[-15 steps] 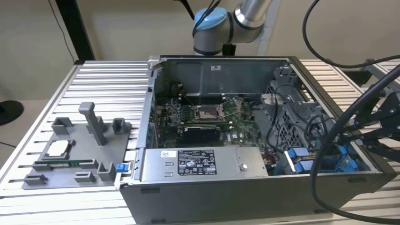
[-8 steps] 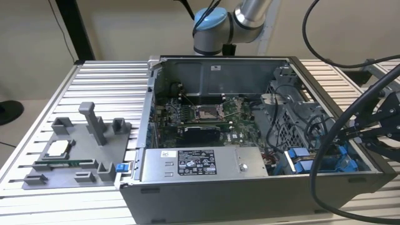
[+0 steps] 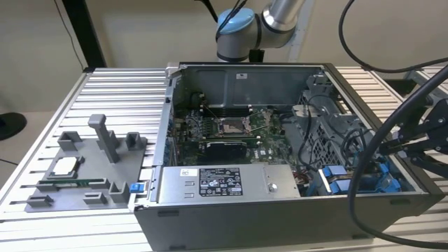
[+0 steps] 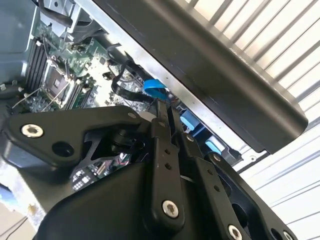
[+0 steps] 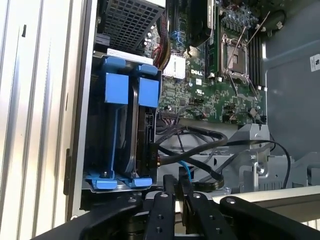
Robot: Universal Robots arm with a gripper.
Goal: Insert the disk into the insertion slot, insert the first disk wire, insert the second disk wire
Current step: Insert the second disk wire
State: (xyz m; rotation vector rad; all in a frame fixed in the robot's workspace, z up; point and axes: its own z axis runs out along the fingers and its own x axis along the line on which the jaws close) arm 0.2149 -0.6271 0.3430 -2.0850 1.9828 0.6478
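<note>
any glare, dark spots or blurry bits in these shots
Exterior view: even room light, a mild sheen on the ribbed metal table, the thick cable close to the lens slightly soft. Second wrist view: the end effector looms dark and soft up close, with bright table slats behind. First wrist view: the motherboard is sharp, the table washed pale.

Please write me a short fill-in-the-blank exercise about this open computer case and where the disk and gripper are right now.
1. The disk, in its ____ plastic carrier frame, sits in the insertion slot.
2. The gripper hangs over the edge of the open computer case, nearest the ____ cables beside the disk.
3. In the exterior view, the grey power-supply box carries a ____ label.

Missing words: blue; black; white
</note>
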